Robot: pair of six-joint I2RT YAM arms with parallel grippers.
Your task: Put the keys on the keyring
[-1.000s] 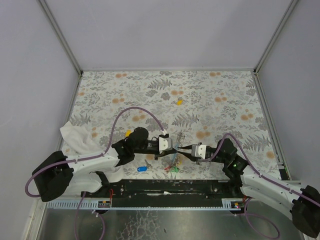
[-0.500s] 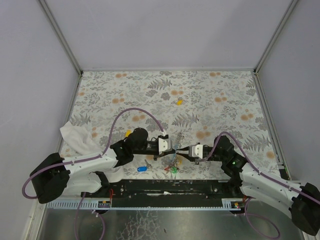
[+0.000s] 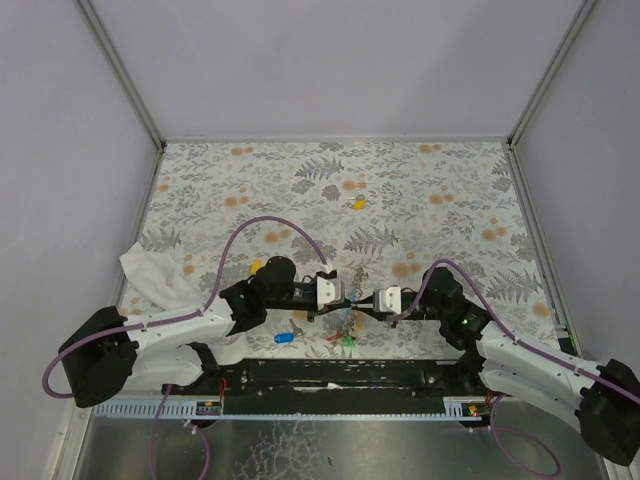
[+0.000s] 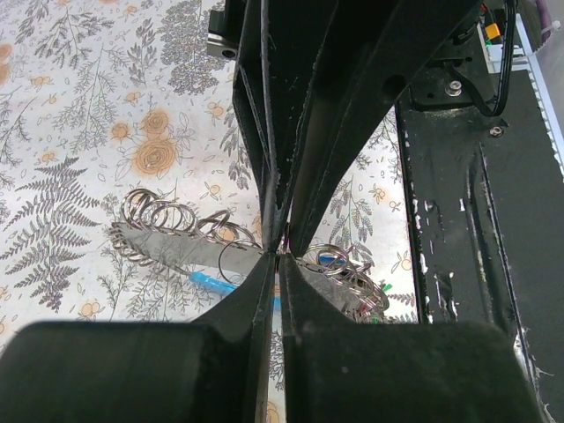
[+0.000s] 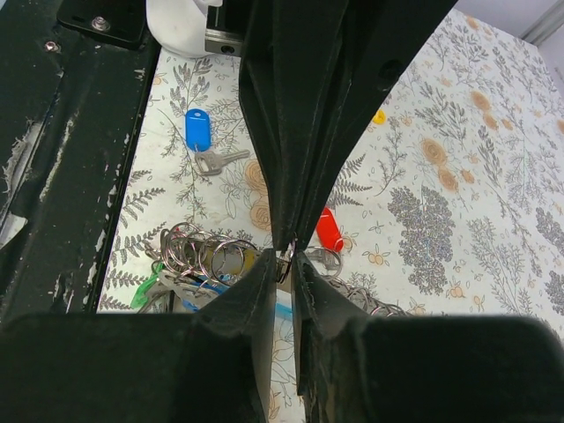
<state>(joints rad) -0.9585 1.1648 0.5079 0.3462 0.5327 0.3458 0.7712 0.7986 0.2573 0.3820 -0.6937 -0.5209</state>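
The keyring lies on the mat below the two grippers. Its coiled cord [image 4: 167, 216] and light-blue end piece [image 4: 207, 282] lie on the mat, and several metal rings [image 5: 198, 256] carry a cluster of coloured keys [image 3: 346, 327]. My left gripper [image 3: 344, 298] and right gripper [image 3: 362, 299] meet tip to tip above the cluster. My left gripper [image 4: 276, 257] is shut on a small thin thing. My right gripper [image 5: 289, 257] is closing on a small metal ring. A loose blue key [image 5: 198, 129] and a red key [image 5: 328, 229] lie on the mat.
A white cloth [image 3: 150, 275] lies at the left by the left arm. A yellow key [image 3: 357, 203] lies mid-table and another yellow piece [image 3: 255, 267] lies near the left arm's cable. The black base rail [image 3: 340, 375] runs along the near edge.
My right gripper has hardly moved, and the fingertips still meet over the key cluster. The left arm has hardly moved.
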